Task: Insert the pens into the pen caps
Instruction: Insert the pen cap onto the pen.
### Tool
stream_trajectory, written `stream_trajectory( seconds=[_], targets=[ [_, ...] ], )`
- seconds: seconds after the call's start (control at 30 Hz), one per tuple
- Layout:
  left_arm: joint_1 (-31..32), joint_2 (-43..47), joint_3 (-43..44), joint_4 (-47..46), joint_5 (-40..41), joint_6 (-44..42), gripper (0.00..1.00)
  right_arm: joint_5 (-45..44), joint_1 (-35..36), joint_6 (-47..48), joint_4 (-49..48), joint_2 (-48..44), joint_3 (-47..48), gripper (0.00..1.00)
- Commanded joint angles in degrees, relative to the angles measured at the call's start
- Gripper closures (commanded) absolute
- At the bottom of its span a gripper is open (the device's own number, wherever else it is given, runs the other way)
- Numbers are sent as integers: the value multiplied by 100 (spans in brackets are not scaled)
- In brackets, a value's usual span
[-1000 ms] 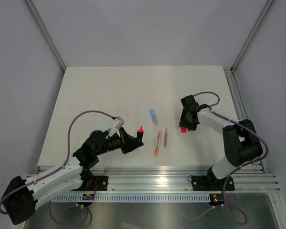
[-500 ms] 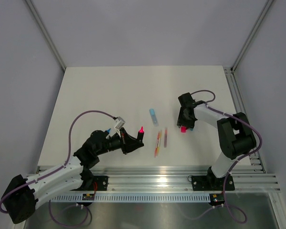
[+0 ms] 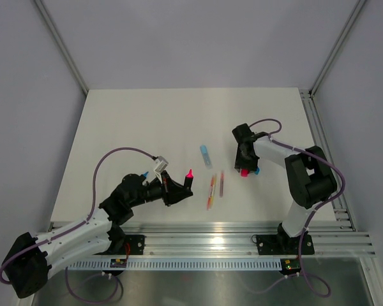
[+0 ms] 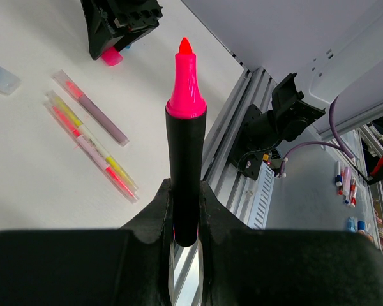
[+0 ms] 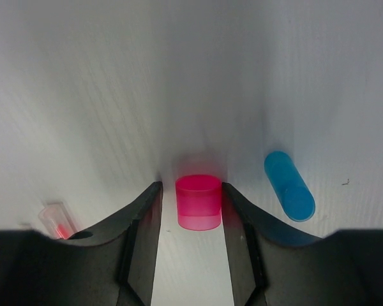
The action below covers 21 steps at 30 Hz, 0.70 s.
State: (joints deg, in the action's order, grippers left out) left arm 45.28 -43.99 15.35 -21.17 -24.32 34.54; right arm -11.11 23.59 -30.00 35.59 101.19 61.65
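The left gripper [image 4: 185, 213] pinches a stubby black-barrelled marker [image 4: 186, 159] upright, its bright pink tip bare. The barrel's lower end is hidden between the fingers. The pink cap [image 5: 198, 203], a short translucent cylinder, rests on the white table [image 3: 134, 121], well to the marker's right. The right gripper [image 5: 191, 194] is spread around that cap, one finger on each side; contact is hard to judge. A blue cap [image 5: 289, 185] lies just right of the pink cap. To its left, a clear stick [image 5: 56, 221] is partly cut off by a finger.

Black-barrelled marker [image 4: 185, 172] with a bright pink tip — pink cap [image 5: 198, 201], blue cap [image 5: 289, 185], white table [image 3: 147, 127].
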Motion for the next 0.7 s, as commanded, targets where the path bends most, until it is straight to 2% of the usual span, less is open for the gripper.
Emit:
stream_trajectory(
  seconds=[0.0, 0.17, 0.3, 0.53, 0.67],
  targets=[
    [16, 66, -15, -423, -135, -18, 100, -189, 49, 38, 255, 120, 198, 54],
    [16, 101, -15, -388, -109, -27, 100, -163, 49, 64, 369, 200, 304, 68],
    [16, 127, -6, -362, -82, -62, 100, -180, 66, 64, 195, 95, 234, 74],
    [16, -13, 12, -327, 14, -115, 100, -321, 338, 12, -561, -933, -153, 75],
    [16, -92, 29, -283, 137, -185, 100, -488, 1065, -216, -1053, -1845, -477, 76]
  ],
)
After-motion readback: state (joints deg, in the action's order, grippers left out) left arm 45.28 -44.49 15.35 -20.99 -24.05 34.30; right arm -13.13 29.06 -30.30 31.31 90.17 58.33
